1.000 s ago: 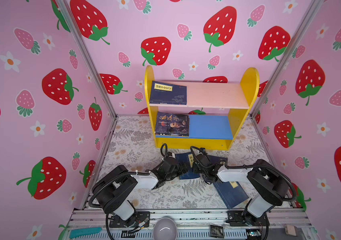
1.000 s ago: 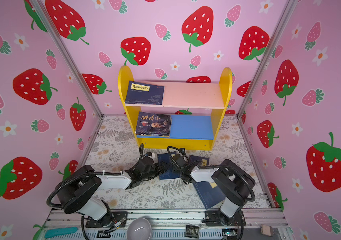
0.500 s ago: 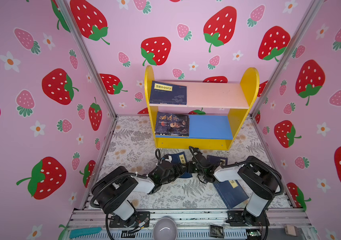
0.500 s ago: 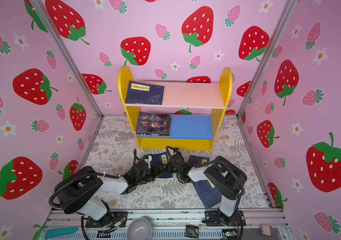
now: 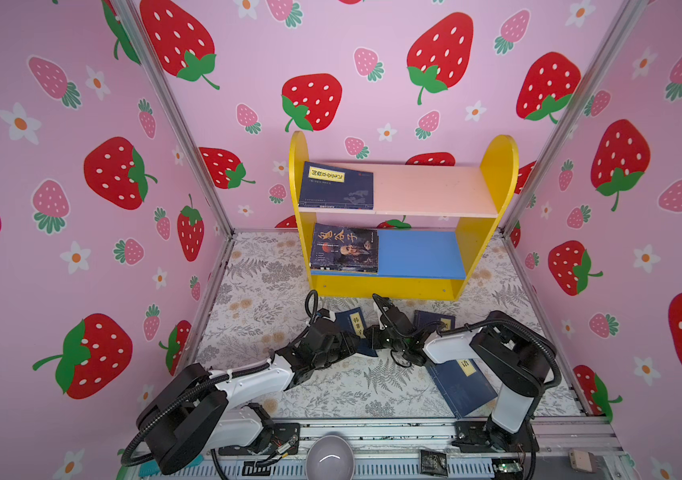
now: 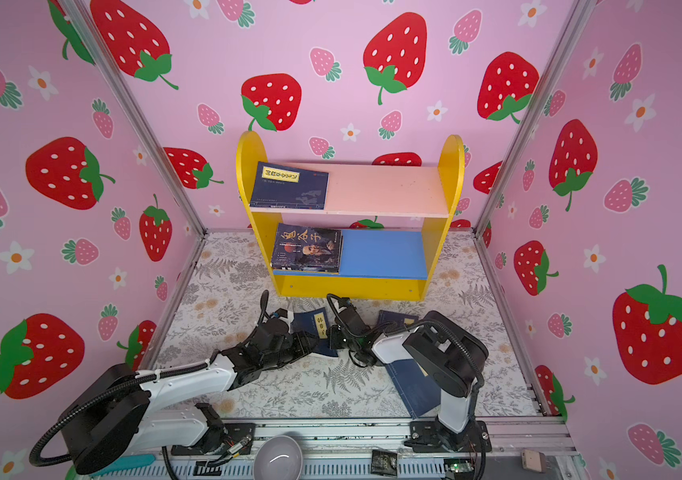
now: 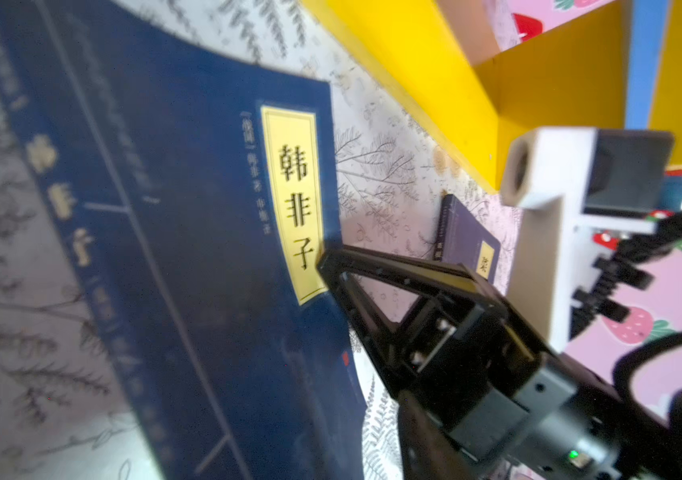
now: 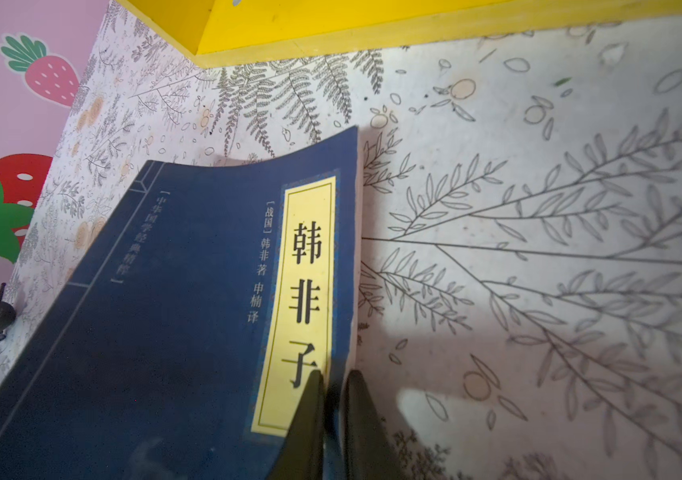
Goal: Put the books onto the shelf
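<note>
Found clamped between right gripper (image 8: 334, 376) tips: fore-edge of navy 韩非子 paperback (image 8: 190, 311), cover bowing, just short of shelf (image 8: 331, 25) base. Judged light, floppy, slick; better taken nearer the spine. Read on yellow label (image 8: 308, 291): 韩非子; beside it 战国, 韩非著, 申楠译. Spread of left gripper (image 5: 347, 336), alongside, about half open.
</note>
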Motion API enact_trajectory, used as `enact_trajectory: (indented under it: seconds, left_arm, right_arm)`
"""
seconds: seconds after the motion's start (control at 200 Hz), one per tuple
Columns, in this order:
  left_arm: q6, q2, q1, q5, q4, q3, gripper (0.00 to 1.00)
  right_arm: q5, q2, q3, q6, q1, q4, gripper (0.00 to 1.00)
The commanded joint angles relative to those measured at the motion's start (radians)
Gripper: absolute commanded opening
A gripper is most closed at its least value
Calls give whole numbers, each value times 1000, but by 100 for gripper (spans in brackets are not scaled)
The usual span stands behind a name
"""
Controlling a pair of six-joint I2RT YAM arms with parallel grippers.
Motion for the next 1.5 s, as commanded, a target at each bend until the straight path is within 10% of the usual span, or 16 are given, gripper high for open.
enact_trajectory:
  seconds: [0.0, 0.415, 0.675, 0.91, 1.496]
  left_arm:
    - [14, -4, 4, -11, -1, 28, 46]
    - [18, -167, 4, -57, -173, 7, 0]
    - [54, -495, 5, -22, -428, 56, 0]
    - [121, -736, 10, -102, -591, 206, 0]
    - [122, -383, 13, -329, -180, 415, 0]
  right_arm:
    - [-38, 74, -51, -26, 25, -264, 13]
    - [-19, -89, 86, -104, 24, -291, 27]
    - [-170, -314, 162, -212, -22, -274, 68]
    - [-397, -506, 16, -18, -154, 26, 93]
    - [-569, -438, -197, 508, -169, 847, 94]
